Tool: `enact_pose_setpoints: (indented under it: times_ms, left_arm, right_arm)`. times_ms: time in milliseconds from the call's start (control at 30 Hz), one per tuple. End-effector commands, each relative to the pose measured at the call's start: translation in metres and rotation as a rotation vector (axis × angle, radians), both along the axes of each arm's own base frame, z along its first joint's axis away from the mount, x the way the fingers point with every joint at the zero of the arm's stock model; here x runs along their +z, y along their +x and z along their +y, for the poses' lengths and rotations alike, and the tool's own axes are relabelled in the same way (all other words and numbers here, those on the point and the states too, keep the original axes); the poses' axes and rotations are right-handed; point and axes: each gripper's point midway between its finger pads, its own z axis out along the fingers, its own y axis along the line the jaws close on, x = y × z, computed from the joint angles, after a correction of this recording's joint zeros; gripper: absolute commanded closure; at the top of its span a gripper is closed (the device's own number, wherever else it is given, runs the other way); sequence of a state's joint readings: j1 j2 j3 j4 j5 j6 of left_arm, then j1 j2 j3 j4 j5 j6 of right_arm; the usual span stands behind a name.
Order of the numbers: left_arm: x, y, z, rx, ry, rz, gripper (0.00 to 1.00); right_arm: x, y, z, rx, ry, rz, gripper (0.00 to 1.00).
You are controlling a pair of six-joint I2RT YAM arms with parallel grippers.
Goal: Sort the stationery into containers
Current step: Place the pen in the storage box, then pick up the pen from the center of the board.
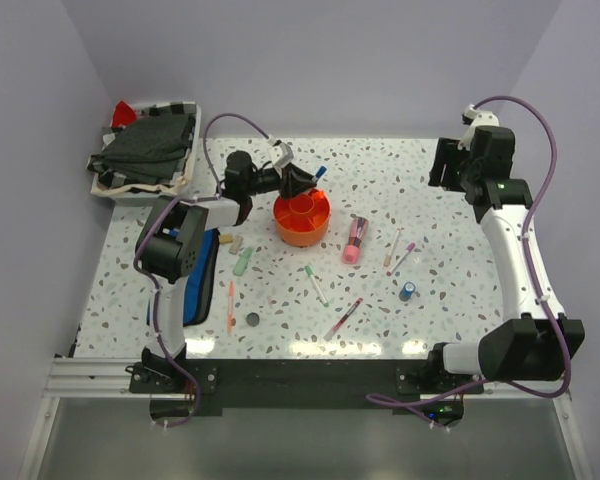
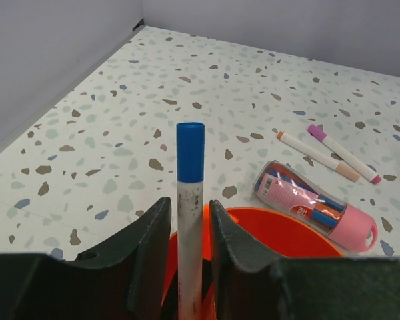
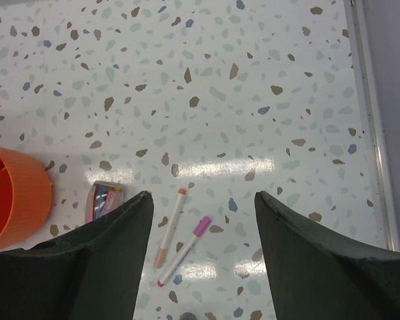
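A smudged white pen with a blue cap is seen upright between the left gripper's fingers, over the orange organiser toward the table's far edge. Whether it is pinched cannot be told. The right gripper is spread wide, empty.

A table with a white top speckled in brown, grey and blue fills the middle of the frame. Plain pale lilac walls close it in: a back wall across the top, and a left wall and a right wall slanting down the sides. Soft glare from overhead light lies along the tabletop's lower centre. A metal rail runs at lower left, and a grey surface spans the bottom.
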State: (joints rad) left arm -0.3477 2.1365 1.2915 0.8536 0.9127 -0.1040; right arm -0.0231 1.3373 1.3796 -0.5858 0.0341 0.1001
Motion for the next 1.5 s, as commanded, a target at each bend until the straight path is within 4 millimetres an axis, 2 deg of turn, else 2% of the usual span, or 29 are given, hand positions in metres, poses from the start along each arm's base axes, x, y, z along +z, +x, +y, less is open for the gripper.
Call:
enact_pose_setpoints:
  times_ms: [0,67,100,133,267,333,367,400,467,500,567,600,667,700,767,867,900,967,1000,1067,1100,1133,1167,1200,1233,1300,1367,1433,1467]
  left_arm:
    - [0.033,0.000,0.005,0.013,-0.017,-0.139,0.61]
    - [0.042,0.004,0.008,0.032,-0.019,-0.160,0.54]
    - [0.054,0.004,0.009,0.036,-0.026,-0.185,0.49]
    - [0.059,0.005,0.009,0.040,-0.022,-0.195,0.48]
    - [0.104,0.007,0.014,0.055,-0.039,-0.275,0.46]
    - [0.129,0.004,0.017,0.056,-0.050,-0.309,0.46]
    - [0.142,0.003,0.021,0.059,-0.056,-0.329,0.45]
    - [0.162,-0.003,0.024,0.061,-0.069,-0.363,0.45]
    - [0.180,-0.008,0.035,0.081,-0.073,-0.369,0.44]
    - [0.205,-0.019,0.042,0.092,-0.086,-0.402,0.44]
    - [0.213,-0.028,0.058,0.126,-0.079,-0.381,0.43]
    - [0.238,-0.045,0.068,0.136,-0.089,-0.429,0.43]
    - [0.236,-0.055,0.082,0.171,-0.048,-0.422,0.40]
    - [0.245,-0.070,0.089,0.182,-0.034,-0.413,0.39]
    - [0.241,-0.082,0.098,0.195,0.006,-0.410,0.37]
    - [0.250,-0.115,0.110,0.213,0.045,-0.424,0.37]
    - [0.246,-0.121,0.113,0.220,0.057,-0.406,0.36]
    - [0.249,-0.136,0.120,0.242,0.063,-0.428,0.36]
    - [0.247,-0.140,0.122,0.247,0.069,-0.425,0.36]
    - [0.247,-0.149,0.127,0.266,0.070,-0.430,0.35]
    - [0.243,-0.151,0.128,0.276,0.076,-0.415,0.34]
    - [0.240,-0.149,0.131,0.297,0.079,-0.398,0.33]
    - [0.241,-0.151,0.133,0.311,0.078,-0.389,0.32]
    - [0.237,-0.151,0.134,0.318,0.084,-0.365,0.31]
    - [0.235,-0.150,0.136,0.331,0.086,-0.348,0.30]
    - [0.230,-0.151,0.137,0.334,0.099,-0.316,0.30]
    - [0.226,-0.150,0.138,0.337,0.112,-0.308,0.30]
    - [0.221,-0.150,0.139,0.336,0.131,-0.307,0.30]
    - [0.220,-0.149,0.139,0.336,0.137,-0.310,0.30]
  right_arm:
    - [0.026,0.004,0.007,0.033,-0.003,-0.084,0.33]
    - [0.031,0.001,0.008,0.035,-0.001,-0.097,0.33]
    - [0.033,0.000,0.008,0.039,-0.001,-0.101,0.33]
    - [0.033,-0.001,0.009,0.042,-0.003,-0.100,0.33]
    - [0.041,-0.006,0.016,0.093,-0.006,-0.109,0.32]
    - [0.037,-0.013,0.024,0.214,-0.067,-0.085,0.30]
    - [0.036,-0.019,0.041,0.348,-0.064,-0.080,0.29]
    - [0.031,-0.024,0.044,0.480,-0.179,-0.069,0.28]
    - [0.004,-0.052,0.064,0.714,-0.255,0.030,0.26]
    - [-0.005,-0.061,0.071,0.884,-0.376,0.043,0.26]
    - [-0.039,-0.092,0.071,1.029,-0.437,0.181,0.24]
    - [-0.050,-0.101,0.071,1.140,-0.533,0.215,0.24]
    - [-0.078,-0.121,0.068,1.229,-0.577,0.312,0.24]
    - [-0.085,-0.123,0.069,1.274,-0.621,0.316,0.25]
    - [-0.101,-0.127,0.068,1.335,-0.671,0.326,0.28]
    - [-0.119,-0.122,0.066,1.420,-0.763,0.368,0.29]
    - [-0.123,-0.120,0.065,1.446,-0.780,0.382,0.32]
    - [-0.128,-0.112,0.058,1.439,-0.815,0.424,0.37]
    - [-0.136,-0.109,0.058,1.430,-0.789,0.462,0.40]
    - [-0.137,-0.092,0.058,1.349,-0.765,0.476,0.42]
    - [-0.147,-0.088,0.060,1.238,-0.661,0.538,0.47]
    - [-0.140,-0.073,0.066,1.150,-0.607,0.537,0.49]
    - [-0.141,-0.070,0.071,1.084,-0.508,0.568,0.51]
    - [-0.156,-0.070,0.079,0.925,-0.332,0.671,0.52]
    - [-0.147,-0.065,0.086,0.847,-0.241,0.685,0.53]
    - [-0.152,-0.065,0.097,0.614,-0.050,0.736,0.45]
    - [-0.151,-0.062,0.103,0.542,-0.009,0.665,0.33]
    - [-0.157,-0.071,0.099,0.409,0.044,0.718,0.34]
    - [-0.159,-0.075,0.096,0.341,0.084,0.737,0.38]
